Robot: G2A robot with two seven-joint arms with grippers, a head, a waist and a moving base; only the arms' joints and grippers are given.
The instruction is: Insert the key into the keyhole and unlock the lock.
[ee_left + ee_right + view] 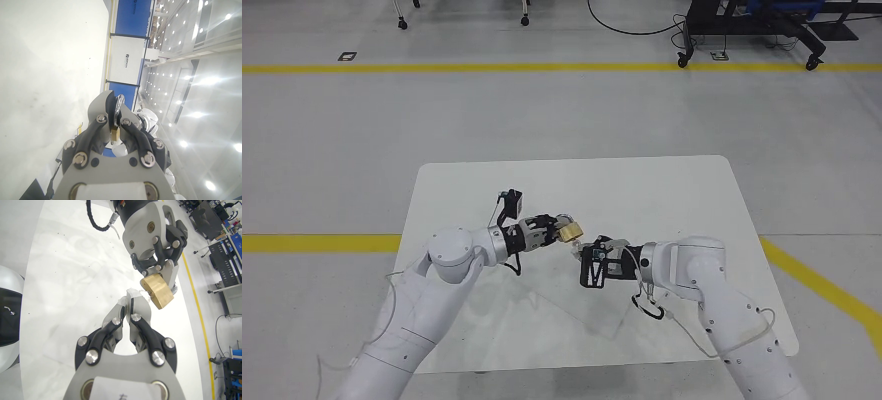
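Nearest, the right gripper (128,298) is clenched on the key (146,294), pinching its head between taped fingertips (133,294); the blade points toward 3 o'clock in that wrist view and meets the keyhole (150,294) in the end face of the lock (158,291); whether it is seated or only touching the mouth I cannot tell. The left gripper (116,100) grasps the brass lock at its shackle (119,103) end, with the body jutting out beyond the fingers. From above, both are held over the middle of the table (672,190), the right gripper at about 5 o'clock of the lock.

Risks, as I judge them: the hold on the key is a shallow fingertip pinch, so a twist could make the head slip in the pads instead of turning the cylinder; if the blade goes in off-axis, pushing could jam or bend it; the lock is gripped near the shackle, so turning force could swivel the body in the left gripper and spoil the alignment; if either grip slips, its piece drops to the table.

As for containers, the only receptacle here is the keyhole, with the key's tip at or in its mouth.
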